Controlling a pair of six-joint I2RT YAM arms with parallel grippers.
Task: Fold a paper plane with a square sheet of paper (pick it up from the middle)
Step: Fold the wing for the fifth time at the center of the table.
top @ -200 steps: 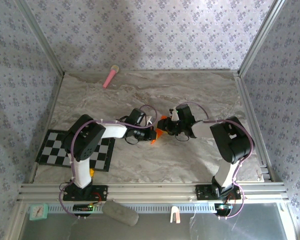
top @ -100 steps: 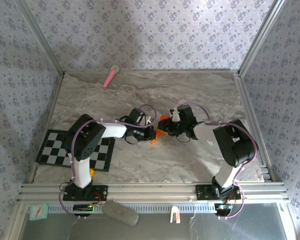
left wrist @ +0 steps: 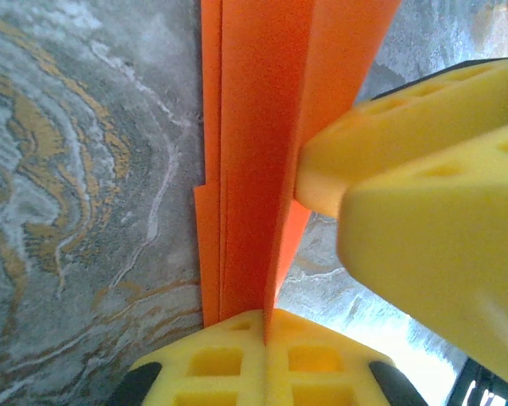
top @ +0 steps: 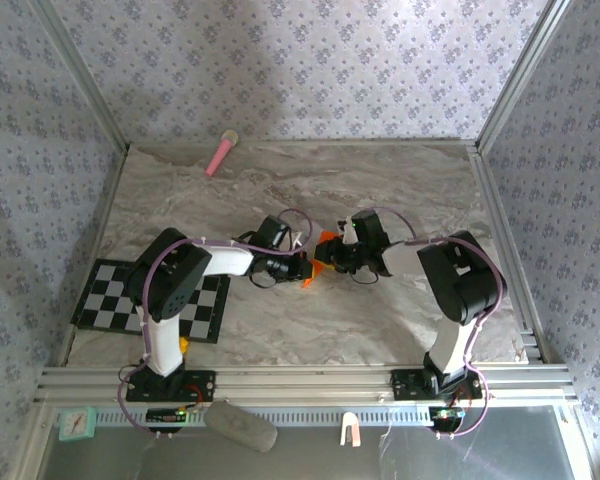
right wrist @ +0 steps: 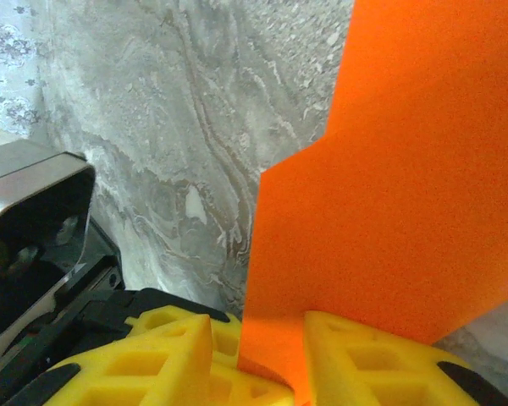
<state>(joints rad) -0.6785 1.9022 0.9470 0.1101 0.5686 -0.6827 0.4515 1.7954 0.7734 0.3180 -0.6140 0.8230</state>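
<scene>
Up top, the grey marble table [top: 280, 330] sits between flowery walls [top: 300, 60], with a pink stick [top: 221, 153] far back. Mid-table, the left gripper pinches the folded orange paper [top: 318, 262]. Close up, the left gripper [left wrist: 264, 334] clamps stacked layers [left wrist: 254, 152]; the right gripper [right wrist: 262, 355] is part open around one flap.

I'm looking at a staged robot test cell, not a real home: aluminium frame posts [top: 80, 78] are boxing in floral-wallpaper panels [top: 300, 60], a marble-print tabletop [top: 380, 190] is carrying both arms, bolted to a rail [top: 300, 378] at the near edge.
</scene>
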